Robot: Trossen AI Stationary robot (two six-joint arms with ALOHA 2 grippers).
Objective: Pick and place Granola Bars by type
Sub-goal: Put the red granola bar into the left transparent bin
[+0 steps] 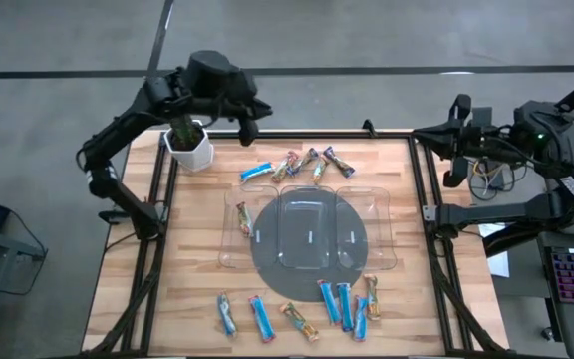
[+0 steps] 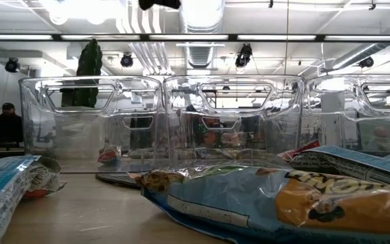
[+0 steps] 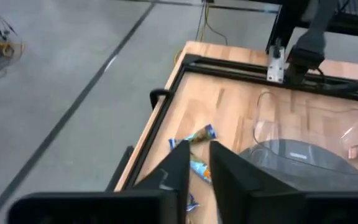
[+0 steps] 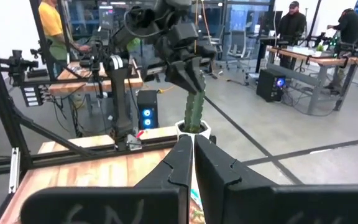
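From above, the clear tray sat mid-table on a grey round mat. One bar lay in its left compartment; the middle and right ones looked bare. Five bars were scattered on the table behind the tray, approx. seven more at the front edge. The left gripper hung over the back edge, near a white pot with a green plant. It held nothing. The right arm waited off the table's right side, w/ its gripper clenched shut on nothing.

At table level, a blue and orange wrapper filled the foreground, another blue one at the left; the tray walls stood behind them.

Left wrist view: the fingers stood slightly apart, w/ nothing between them, high above blue bars near the table corner.

Right wrist view: its fingers were pressed together; the other arm hung above the plant, and people stood in the room behind.
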